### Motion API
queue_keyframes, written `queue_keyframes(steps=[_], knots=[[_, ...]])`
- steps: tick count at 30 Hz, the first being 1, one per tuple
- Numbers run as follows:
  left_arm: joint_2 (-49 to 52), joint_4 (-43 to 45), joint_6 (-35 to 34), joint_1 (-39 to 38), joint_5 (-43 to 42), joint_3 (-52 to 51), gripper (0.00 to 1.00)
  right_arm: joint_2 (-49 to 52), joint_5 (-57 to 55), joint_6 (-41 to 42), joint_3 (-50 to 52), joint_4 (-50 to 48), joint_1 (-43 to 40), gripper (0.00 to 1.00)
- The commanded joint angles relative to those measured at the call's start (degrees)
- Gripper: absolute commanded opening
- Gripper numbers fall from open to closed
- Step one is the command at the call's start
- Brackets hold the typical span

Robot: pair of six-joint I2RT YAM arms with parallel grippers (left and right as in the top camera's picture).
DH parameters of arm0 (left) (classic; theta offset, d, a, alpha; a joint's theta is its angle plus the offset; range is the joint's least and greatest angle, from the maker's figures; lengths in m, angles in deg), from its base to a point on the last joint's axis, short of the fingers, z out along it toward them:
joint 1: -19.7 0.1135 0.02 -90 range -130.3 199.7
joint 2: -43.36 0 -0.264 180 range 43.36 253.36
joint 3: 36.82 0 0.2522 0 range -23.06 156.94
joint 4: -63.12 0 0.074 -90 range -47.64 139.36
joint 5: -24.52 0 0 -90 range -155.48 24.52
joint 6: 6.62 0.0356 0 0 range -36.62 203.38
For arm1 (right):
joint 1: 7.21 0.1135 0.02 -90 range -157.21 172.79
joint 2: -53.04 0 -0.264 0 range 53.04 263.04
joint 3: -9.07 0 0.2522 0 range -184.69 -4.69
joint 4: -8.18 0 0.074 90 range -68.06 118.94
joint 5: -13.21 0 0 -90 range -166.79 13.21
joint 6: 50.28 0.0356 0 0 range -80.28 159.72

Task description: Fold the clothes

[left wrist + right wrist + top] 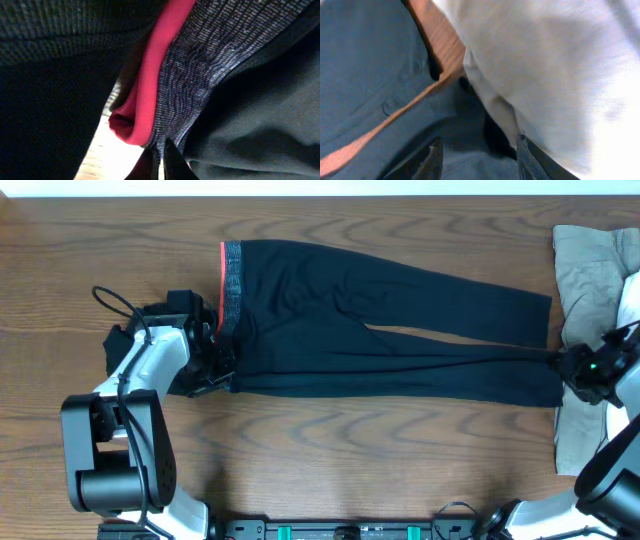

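Black pants (380, 310) lie flat across the table, with the grey, red-edged waistband (232, 280) at the left and both legs running to the right. My left gripper (215, 370) is at the waistband's near corner. In the left wrist view its jaws (162, 160) are shut on the grey waistband (200, 75), next to the red edge (150, 90). My right gripper (565, 365) is at the near leg's hem. In the right wrist view its fingers (480, 162) are spread apart with the pants fabric (370, 65) between them.
A khaki garment (585, 270) and a white piece (630, 300) lie heaped at the right edge, touching the leg ends. The pale cloth fills the right of the right wrist view (545, 75). Bare wood table (350, 450) lies in front of the pants.
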Motion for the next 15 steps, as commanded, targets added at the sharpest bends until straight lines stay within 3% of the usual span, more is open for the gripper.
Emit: queue_keyframes(steps=[1, 6, 13, 15], knots=[[0.85, 0.0, 0.33, -0.07, -0.15, -0.57, 0.06, 1.9, 0.48, -0.76, 0.59, 0.02, 0.87, 0.45], [0.85, 0.07, 0.33, -0.07, -0.15, -0.57, 0.06, 1.9, 2.4, -0.76, 0.59, 0.63, 0.9, 0.39], [0.85, 0.02, 0.33, -0.07, -0.15, -0.57, 0.06, 1.62, 4.92, -0.74, 0.57, 1.57, 0.98, 0.23], [0.85, 0.02, 0.33, -0.07, -0.15, -0.57, 0.06, 1.07, 4.94, -0.7, 0.57, 1.84, 0.87, 0.14]])
